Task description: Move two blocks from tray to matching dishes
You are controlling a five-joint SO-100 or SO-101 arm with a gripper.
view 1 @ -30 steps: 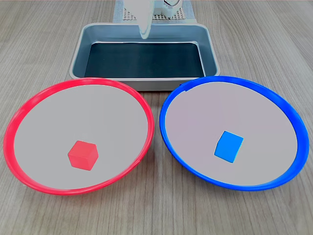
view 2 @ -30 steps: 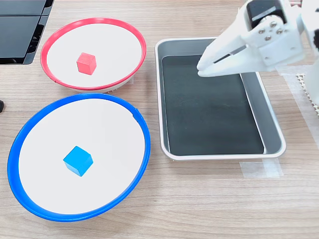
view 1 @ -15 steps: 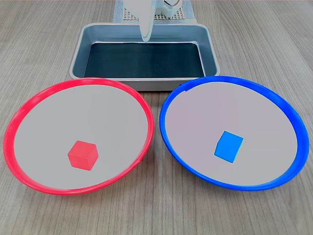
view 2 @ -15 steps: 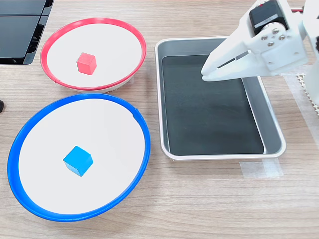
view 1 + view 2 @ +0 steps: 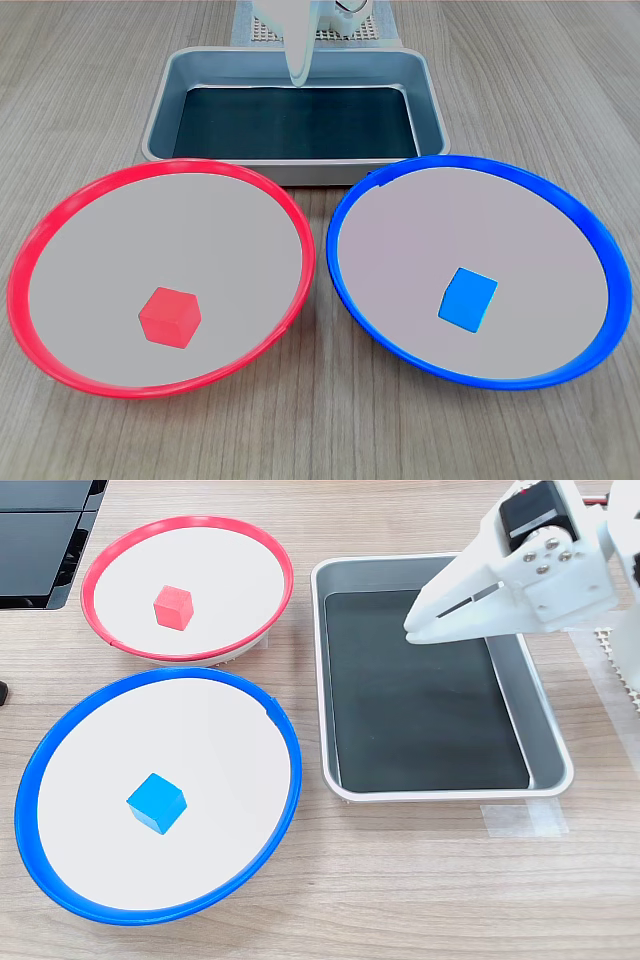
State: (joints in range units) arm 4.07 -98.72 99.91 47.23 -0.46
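The red block [image 5: 169, 317] [image 5: 173, 608] lies inside the red-rimmed dish [image 5: 60, 215] [image 5: 130, 540]. The blue block [image 5: 468, 299] [image 5: 156, 803] lies inside the blue-rimmed dish [image 5: 560, 195] [image 5: 60, 740]. Behind the dishes stands the grey tray [image 5: 158, 110] [image 5: 545, 720], its black bottom bare. My white gripper [image 5: 298, 76] [image 5: 410, 630] hangs shut above the tray with nothing between its fingers. It is over the tray's far side in the first exterior view and over its upper middle in the second exterior view.
A dark flat object [image 5: 40, 540] lies at the top left of the second exterior view, beside the red-rimmed dish. The arm's base sits on a perforated mat [image 5: 610, 670] past the tray. A strip of clear tape [image 5: 525, 818] holds the tray's corner to the wooden table.
The shut gripper drew back slightly toward the arm's base over the tray during the first half second, then held still. Both blocks stayed put.
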